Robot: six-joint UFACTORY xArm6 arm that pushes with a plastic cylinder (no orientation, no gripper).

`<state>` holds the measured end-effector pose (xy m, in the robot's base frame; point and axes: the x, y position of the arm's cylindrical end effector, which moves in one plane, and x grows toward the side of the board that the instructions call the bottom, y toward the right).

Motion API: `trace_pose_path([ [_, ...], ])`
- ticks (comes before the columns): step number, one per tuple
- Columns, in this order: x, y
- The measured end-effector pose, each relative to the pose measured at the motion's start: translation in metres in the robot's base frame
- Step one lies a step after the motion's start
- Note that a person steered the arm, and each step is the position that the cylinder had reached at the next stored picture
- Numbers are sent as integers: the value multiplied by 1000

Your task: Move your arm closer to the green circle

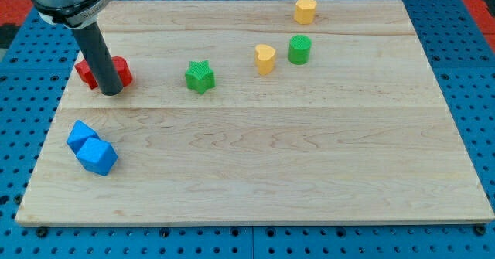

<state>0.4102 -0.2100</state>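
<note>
Eight blocks on table. My tip far left, against red blocks; no claw fitted, just bare rod. Green circle far right, beside yellow heart. Approach step unstarted; next: long rightward slide, passing green star.

- My tip sits at the view's left on the wooden board, in front of two red blocks whose shapes the rod partly hides.
- The green circle stands well apart, toward the view's upper right.
- A yellow heart is just left of it; a yellow block lies above.
- A green star sits between tip and circle.
- Two blue blocks touch at lower left.
</note>
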Motion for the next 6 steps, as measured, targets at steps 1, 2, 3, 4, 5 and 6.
trace_pose_path([
  [1,22,33],
  [2,23,47],
  [3,19,47],
  [4,19,47],
  [5,38,76],
  [6,36,155],
])
